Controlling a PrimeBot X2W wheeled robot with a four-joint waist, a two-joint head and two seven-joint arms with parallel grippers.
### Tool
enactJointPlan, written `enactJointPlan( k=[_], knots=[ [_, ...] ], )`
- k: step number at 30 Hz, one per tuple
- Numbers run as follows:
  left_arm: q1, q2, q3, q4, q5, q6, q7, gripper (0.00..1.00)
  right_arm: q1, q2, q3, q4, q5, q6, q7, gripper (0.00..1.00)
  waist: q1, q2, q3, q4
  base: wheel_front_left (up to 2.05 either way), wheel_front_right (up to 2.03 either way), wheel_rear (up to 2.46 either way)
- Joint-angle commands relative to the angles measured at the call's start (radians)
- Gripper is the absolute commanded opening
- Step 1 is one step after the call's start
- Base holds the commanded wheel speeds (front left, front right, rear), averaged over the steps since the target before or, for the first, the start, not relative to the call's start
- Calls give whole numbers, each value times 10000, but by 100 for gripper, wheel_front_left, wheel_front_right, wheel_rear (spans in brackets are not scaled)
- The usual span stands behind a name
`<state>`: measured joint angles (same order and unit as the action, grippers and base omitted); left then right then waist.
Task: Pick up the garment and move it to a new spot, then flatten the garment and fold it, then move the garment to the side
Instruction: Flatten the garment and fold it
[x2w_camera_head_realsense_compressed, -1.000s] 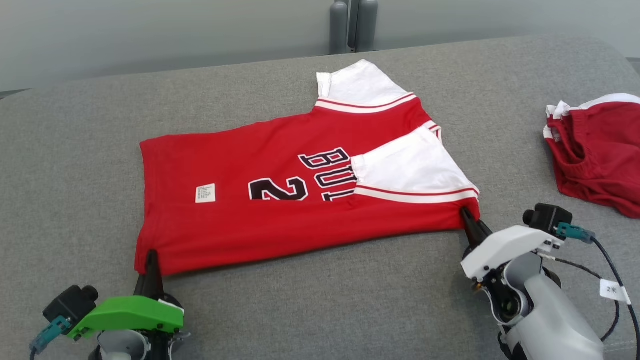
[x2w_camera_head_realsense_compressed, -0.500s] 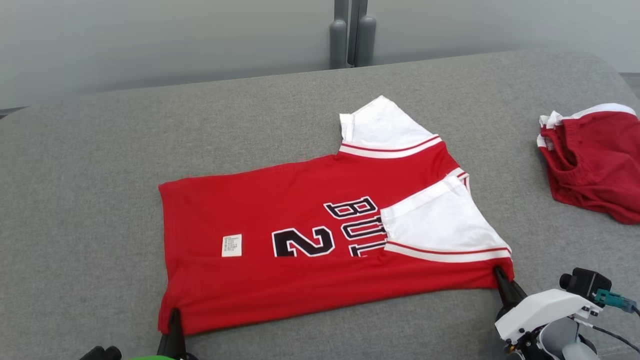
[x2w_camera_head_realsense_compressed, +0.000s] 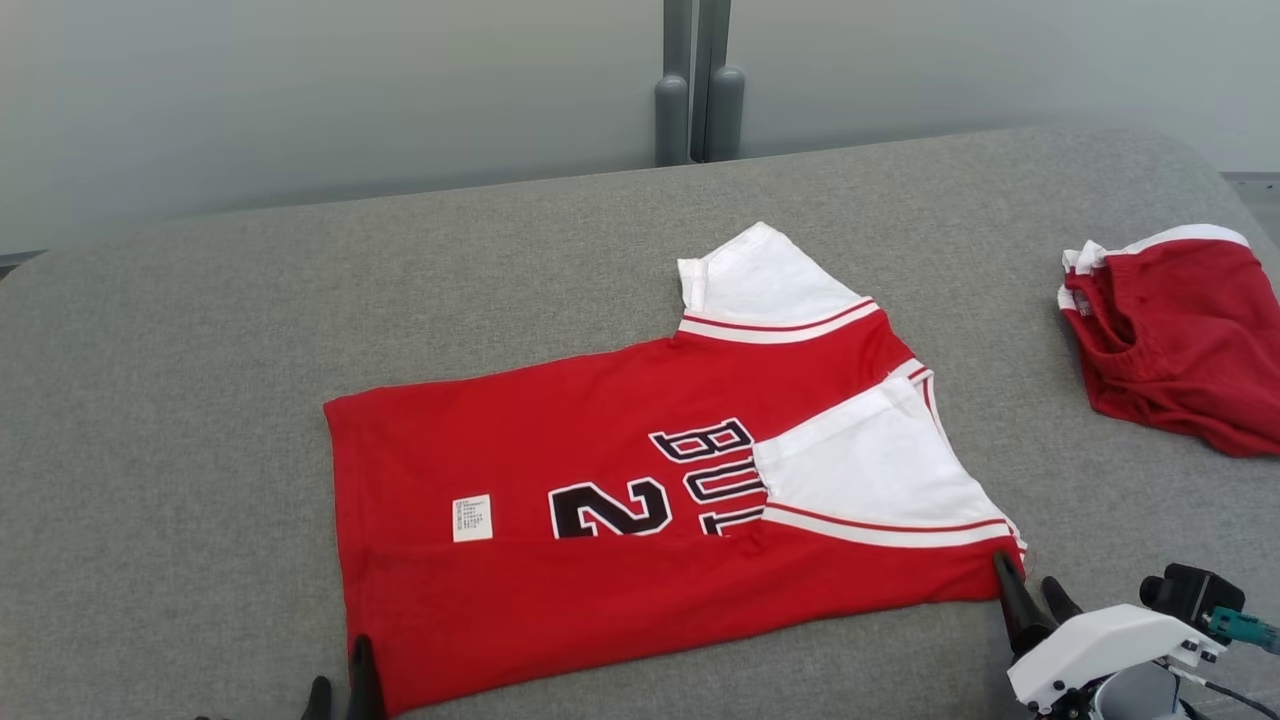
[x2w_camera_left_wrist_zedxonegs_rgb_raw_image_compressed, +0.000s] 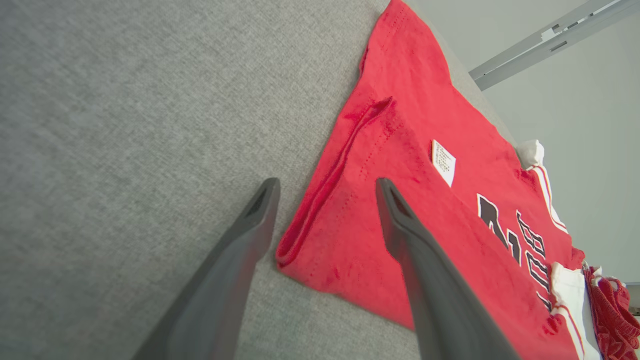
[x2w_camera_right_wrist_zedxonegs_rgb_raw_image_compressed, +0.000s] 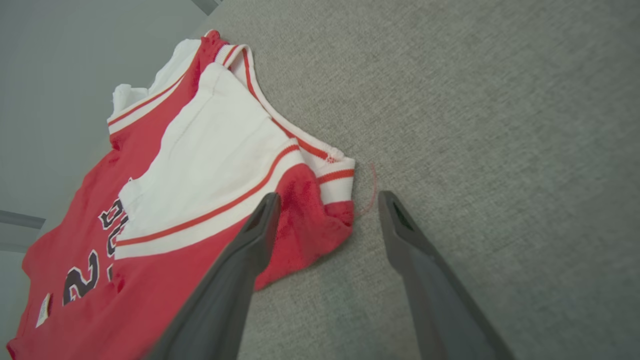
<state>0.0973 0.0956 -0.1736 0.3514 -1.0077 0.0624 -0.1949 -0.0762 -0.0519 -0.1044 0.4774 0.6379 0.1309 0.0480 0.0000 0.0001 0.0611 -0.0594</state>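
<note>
The garment (x2w_camera_head_realsense_compressed: 560, 440) is a red jersey with white sleeves and black lettering, lying flat on the grey cloth surface (x2w_camera_head_realsense_compressed: 250, 300) with its near side folded over. My left gripper (x2w_camera_head_realsense_compressed: 340, 668) stands open at its near left hem corner; in the left wrist view the garment (x2w_camera_left_wrist_zedxonegs_rgb_raw_image_compressed: 415, 125) has that corner lying between the left gripper's (x2w_camera_left_wrist_zedxonegs_rgb_raw_image_compressed: 326, 182) spread fingers. My right gripper (x2w_camera_head_realsense_compressed: 1025, 573) is open at the near right corner. The right wrist view shows the garment (x2w_camera_right_wrist_zedxonegs_rgb_raw_image_compressed: 200, 150) with its red and white corner loose between the right gripper's (x2w_camera_right_wrist_zedxonegs_rgb_raw_image_compressed: 328, 196) fingers.
A second red garment with white trim (x2w_camera_head_realsense_compressed: 1170, 330) lies bunched at the right edge of the surface. Two grey posts (x2w_camera_head_realsense_compressed: 700, 100) stand behind the far edge. Bare grey cloth stretches to the left of and behind the jersey.
Both grippers have opened and let go of the jersey's near corners, which now rest on the surface. The head camera has shifted, so the whole picture sits lower.
</note>
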Motion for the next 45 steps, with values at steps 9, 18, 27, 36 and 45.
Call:
enactJointPlan(
  k=[9, 18, 27, 36, 45],
  knots=[
    [-159, 909, -185, -422, 927, 357, -74, 100, 368, -4, -636, -734, -741, -3, -140, 100, 0, -1, -82, -135, 0, 0, 0],
    [-1651, 1916, -812, -632, 2072, 556, 606, 100, 136, 4, -541, -2193, -1302, -3, 282, 100, 0, -1, 103, -325, 0, 0, 0],
    [-3935, 2735, -1542, 226, 2974, 434, 2038, 100, -300, -118, -27, -3317, -1473, -3, 742, 100, 0, -1, 902, -634, 0, 0, 0],
    [-5746, 2985, -1919, 2062, 3349, 262, 2813, 100, -700, -254, 317, -3709, -1255, -3, 698, 100, 0, -1, 1815, -942, 0, 0, 0],
    [-6828, 3190, -2223, 3447, 3526, -115, 3357, 100, -877, -346, 416, -3676, -1151, -4, 589, 100, 0, -1, 2214, -1058, 0, 0, 0]
  ],
)
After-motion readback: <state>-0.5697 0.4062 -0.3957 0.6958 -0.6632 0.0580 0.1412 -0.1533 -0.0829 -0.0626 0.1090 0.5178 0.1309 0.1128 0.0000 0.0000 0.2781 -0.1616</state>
